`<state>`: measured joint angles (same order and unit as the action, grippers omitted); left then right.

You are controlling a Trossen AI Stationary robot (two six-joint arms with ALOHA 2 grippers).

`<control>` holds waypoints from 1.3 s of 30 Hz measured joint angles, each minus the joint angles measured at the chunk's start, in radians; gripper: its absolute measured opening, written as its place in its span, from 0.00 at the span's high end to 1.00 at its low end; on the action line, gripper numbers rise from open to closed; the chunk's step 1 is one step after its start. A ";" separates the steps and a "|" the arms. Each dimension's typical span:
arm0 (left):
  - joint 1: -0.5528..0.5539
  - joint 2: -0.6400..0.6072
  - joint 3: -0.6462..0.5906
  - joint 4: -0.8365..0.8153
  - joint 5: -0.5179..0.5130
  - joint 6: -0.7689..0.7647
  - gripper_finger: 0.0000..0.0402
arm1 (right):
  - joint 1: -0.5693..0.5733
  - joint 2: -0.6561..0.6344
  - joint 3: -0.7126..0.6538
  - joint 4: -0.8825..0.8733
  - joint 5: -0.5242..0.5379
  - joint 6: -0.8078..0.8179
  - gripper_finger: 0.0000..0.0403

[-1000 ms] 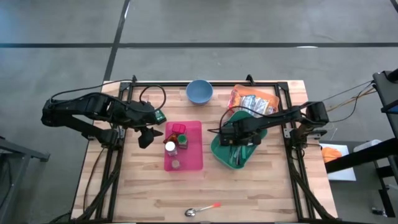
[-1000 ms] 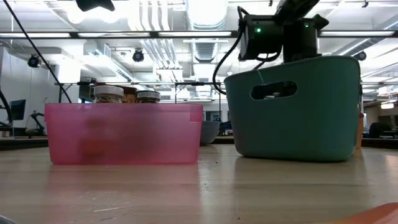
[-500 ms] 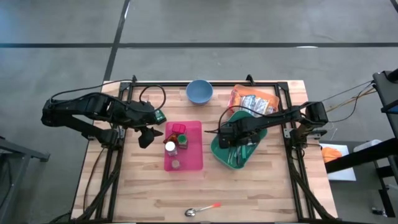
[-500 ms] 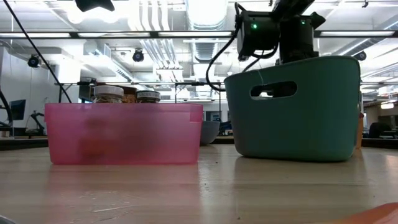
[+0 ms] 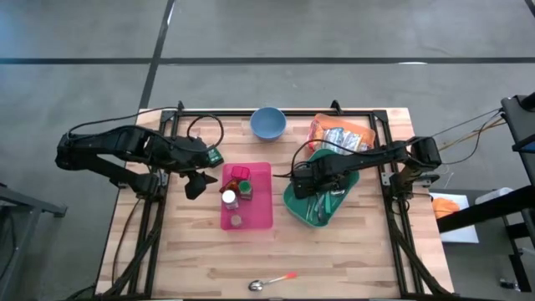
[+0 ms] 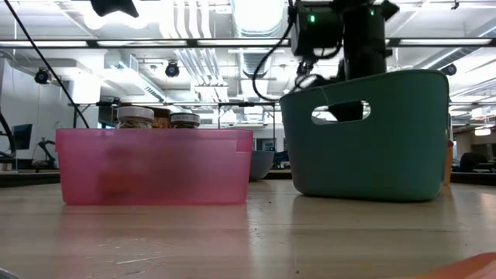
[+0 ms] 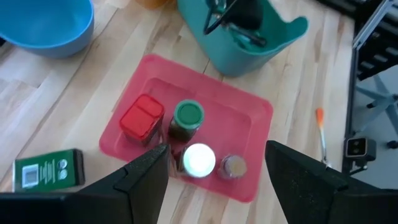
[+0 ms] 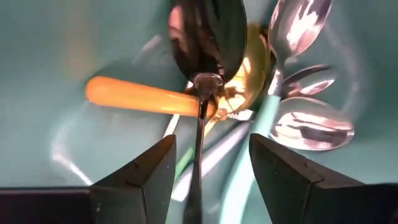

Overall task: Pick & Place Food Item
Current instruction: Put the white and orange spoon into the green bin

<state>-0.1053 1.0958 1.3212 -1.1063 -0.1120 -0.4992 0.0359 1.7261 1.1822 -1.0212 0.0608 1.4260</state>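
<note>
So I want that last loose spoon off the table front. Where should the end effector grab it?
Take the spoon at mid-handle, from straight above, fingers across the handle. It lies flat and alone, its orange-tipped handle slimmer than its rounded metal bowl.

Bright ceiling strip lights (image 6: 256, 14), glare on spoons (image 8: 308, 121), pink bin (image 6: 155, 167) in focus

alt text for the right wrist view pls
The right end effector, fingers apart, points down into a teal plastic bin of cutlery: shiny metal spoons, one orange-handled. Nothing is gripped.
</note>
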 joint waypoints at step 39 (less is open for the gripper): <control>0.000 0.000 -0.001 -0.078 0.000 -0.036 0.35 | 0.558 0.339 0.503 0.308 0.045 -1.119 0.50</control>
<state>-0.1055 1.0958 1.3197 -1.1838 -0.1116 -0.5356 0.5941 2.0653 1.6855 -0.7130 0.1053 0.3067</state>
